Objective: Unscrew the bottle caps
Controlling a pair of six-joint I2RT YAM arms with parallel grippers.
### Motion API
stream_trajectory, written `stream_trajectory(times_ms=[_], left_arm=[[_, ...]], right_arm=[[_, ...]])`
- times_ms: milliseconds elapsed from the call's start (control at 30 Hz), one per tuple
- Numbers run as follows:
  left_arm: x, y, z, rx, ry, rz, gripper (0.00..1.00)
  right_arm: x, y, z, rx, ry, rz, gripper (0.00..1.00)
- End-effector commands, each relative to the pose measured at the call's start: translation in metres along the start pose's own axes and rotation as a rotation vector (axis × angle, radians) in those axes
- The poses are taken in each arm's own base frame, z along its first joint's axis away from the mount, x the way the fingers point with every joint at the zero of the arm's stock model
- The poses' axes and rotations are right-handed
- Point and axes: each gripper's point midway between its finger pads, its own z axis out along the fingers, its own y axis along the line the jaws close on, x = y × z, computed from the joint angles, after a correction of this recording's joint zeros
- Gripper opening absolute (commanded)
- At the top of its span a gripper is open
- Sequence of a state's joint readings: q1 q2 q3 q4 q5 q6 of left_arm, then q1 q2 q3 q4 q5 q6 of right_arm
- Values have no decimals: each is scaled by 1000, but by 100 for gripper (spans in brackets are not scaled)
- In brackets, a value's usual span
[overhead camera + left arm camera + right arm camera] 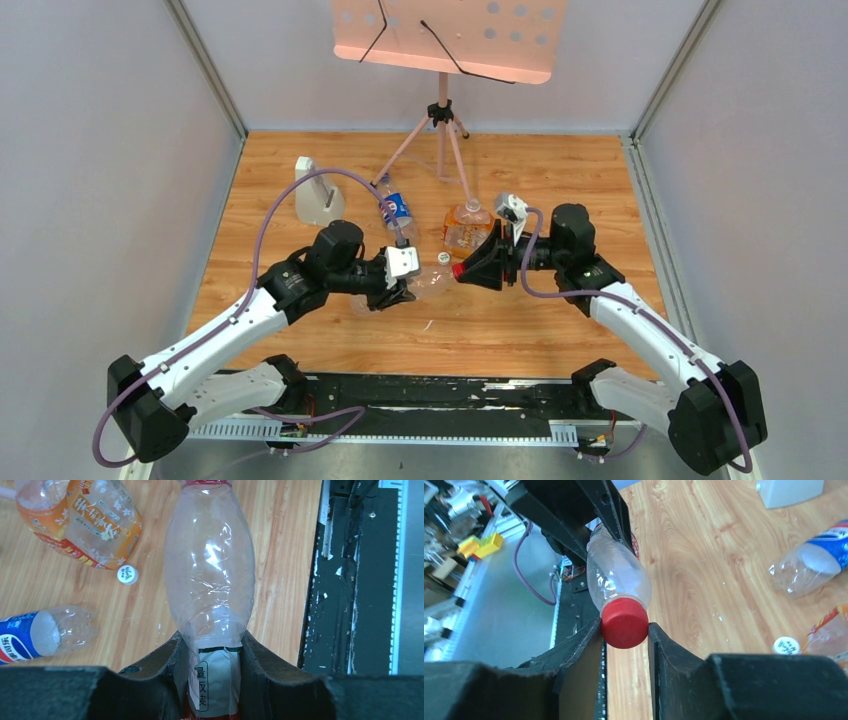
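My left gripper (405, 280) (212, 639) is shut on the labelled lower part of the clear bottle with the red-white-green label (210, 565) and holds it level above the table. The bottle also shows in the top view (432, 279) and in the right wrist view (616, 577). My right gripper (463, 270) (624, 625) is shut on its red cap (625, 622), with both fingertips touching the cap's sides. The Pepsi bottle (396, 211) lies on the table. The squat orange bottle (466, 228) lies capless, and a loose white cap (442, 258) lies beside it. I cannot make out the blue cap.
A pale grey upright block (319, 196) stands at the back left. A pink music stand (442, 120) rises at the back centre. A black rail (440, 392) runs along the table's near edge. Grey walls close in both sides.
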State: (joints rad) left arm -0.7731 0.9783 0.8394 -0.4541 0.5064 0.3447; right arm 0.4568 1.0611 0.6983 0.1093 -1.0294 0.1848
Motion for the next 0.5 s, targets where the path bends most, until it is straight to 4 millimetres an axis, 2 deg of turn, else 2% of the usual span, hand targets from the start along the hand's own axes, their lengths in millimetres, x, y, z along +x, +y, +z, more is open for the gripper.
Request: stream_trajectory(times_ms=[0, 100, 133, 233, 333, 400, 467], left_arm=[[-41, -20, -6, 116, -139, 44, 0], [-38, -18, -4, 108, -127, 33, 0], [-37, -16, -4, 95, -121, 31, 0], [-33, -6, -5, 30, -106, 26, 0], [-25, 17, -7, -109, -80, 17, 0], [-19, 27, -10, -176, -66, 13, 0], [-14, 30, -10, -200, -58, 20, 0]], right_arm=[[-2, 17, 0, -135, -22, -336, 0], [-4, 19, 0, -119, -27, -350, 0], [-5, 17, 0, -102, -30, -342, 5], [-10, 7, -1, -2, -50, -266, 30], [-16, -2, -4, 98, -80, -133, 49], [-16, 0, -5, 122, -93, -19, 58], [-16, 5, -5, 113, -93, 65, 60]])
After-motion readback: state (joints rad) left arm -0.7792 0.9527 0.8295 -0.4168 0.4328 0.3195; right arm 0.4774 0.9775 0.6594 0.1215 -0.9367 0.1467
